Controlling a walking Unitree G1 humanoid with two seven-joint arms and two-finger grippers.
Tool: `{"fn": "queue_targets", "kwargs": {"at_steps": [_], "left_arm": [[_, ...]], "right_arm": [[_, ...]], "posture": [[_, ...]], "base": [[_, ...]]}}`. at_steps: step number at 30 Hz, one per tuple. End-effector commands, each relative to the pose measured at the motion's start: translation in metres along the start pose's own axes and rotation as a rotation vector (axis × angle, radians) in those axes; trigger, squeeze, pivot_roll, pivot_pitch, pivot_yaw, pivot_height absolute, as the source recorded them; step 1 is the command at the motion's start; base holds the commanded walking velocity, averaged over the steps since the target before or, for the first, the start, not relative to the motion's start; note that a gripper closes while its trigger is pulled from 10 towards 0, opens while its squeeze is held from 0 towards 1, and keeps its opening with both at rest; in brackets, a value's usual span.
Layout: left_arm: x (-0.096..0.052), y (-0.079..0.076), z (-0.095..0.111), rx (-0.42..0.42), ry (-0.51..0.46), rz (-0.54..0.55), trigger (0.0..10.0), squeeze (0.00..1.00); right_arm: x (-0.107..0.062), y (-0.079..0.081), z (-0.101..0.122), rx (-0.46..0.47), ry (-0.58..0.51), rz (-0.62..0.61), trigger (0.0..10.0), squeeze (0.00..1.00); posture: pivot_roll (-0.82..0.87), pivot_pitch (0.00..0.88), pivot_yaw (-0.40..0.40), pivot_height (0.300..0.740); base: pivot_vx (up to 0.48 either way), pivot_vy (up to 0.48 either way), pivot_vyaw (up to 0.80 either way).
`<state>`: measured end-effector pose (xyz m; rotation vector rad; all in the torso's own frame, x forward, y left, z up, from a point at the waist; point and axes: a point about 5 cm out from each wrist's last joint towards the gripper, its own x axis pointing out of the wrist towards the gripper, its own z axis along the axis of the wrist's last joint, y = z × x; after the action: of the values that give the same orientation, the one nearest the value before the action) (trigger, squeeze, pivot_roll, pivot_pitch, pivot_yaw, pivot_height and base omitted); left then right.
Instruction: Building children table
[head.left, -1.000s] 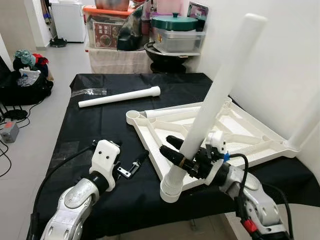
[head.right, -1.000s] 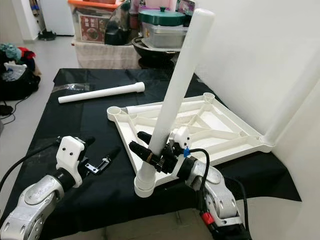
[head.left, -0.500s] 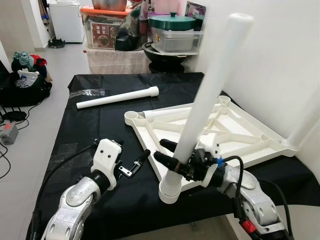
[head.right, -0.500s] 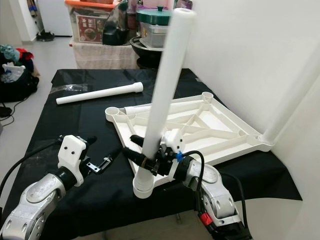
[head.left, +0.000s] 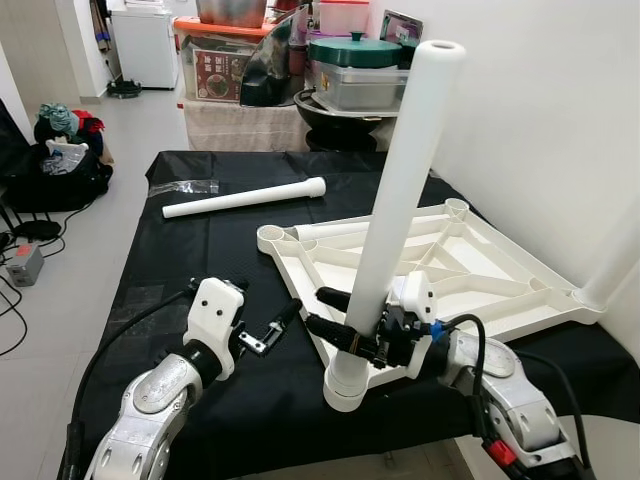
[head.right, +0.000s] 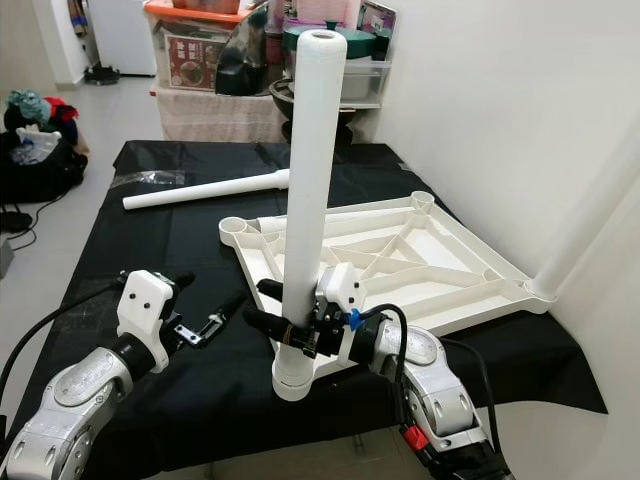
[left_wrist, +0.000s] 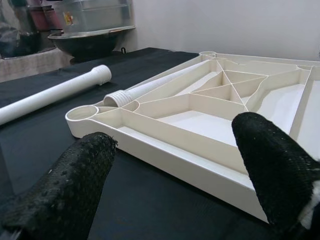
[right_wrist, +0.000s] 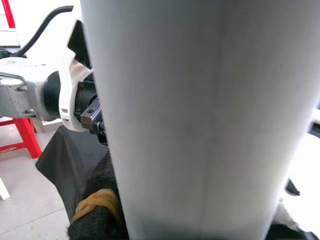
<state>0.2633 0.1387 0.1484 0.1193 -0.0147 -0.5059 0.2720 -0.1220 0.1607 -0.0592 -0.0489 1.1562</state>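
Observation:
The white tabletop (head.left: 500, 300) lies upside down on the black cloth, ribs facing up. My right gripper (head.left: 322, 312) is shut on a long white leg (head.left: 400, 190), which stands almost upright with its thick base (head.left: 348, 382) at the tabletop's near corner. My left gripper (left_wrist: 175, 170) is open and empty, low over the cloth just left of the tabletop's left edge. A second leg (head.left: 245, 197) lies loose on the far left of the cloth. A third leg (left_wrist: 150, 86) lies inside the tabletop's frame. Another leg (head.left: 615, 260) stands at the tabletop's right corner.
A white wall (head.left: 540, 100) runs close along the right side. Storage boxes and pots (head.left: 350, 60) are stacked behind the table. A clear plastic bag (head.left: 185, 187) lies on the cloth's far left, and bags (head.left: 50, 160) sit on the floor at left.
The held leg was leaning to the right and has swung to nearly upright, its base staying at the near corner. The left gripper has hardly moved.

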Motion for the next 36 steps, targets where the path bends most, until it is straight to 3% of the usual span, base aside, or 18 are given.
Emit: {"fn": "queue_targets", "kwargs": {"at_steps": [1, 20, 36], "left_arm": [[-0.0002, -0.0020, -0.0038, -0.010, 0.010, -0.005, 10.0, 0.00], [-0.0033, -0.0024, -0.0062, -0.024, 0.019, 0.009, 10.0, 0.00], [-0.0027, -0.0070, -0.0083, -0.036, 0.022, 0.002, 10.0, 0.00]], "right_arm": [[-0.0054, 0.0130, -0.0452, 0.189, 0.174, 0.021, 10.0, 0.00], [-0.0036, 0.0141, -0.0428, 0.204, 0.164, 0.056, 10.0, 0.00], [-0.0067, 0.0153, -0.0453, 0.226, 0.158, 0.016, 10.0, 0.00]], "posture": [[0.09, 0.000, -0.094, 0.740], [0.10, 0.000, -0.105, 0.740], [0.08, 0.000, -0.108, 0.740]], "base": [[0.000, 0.000, 0.00], [0.000, 0.000, 0.00], [0.000, 0.000, 0.00]]}}
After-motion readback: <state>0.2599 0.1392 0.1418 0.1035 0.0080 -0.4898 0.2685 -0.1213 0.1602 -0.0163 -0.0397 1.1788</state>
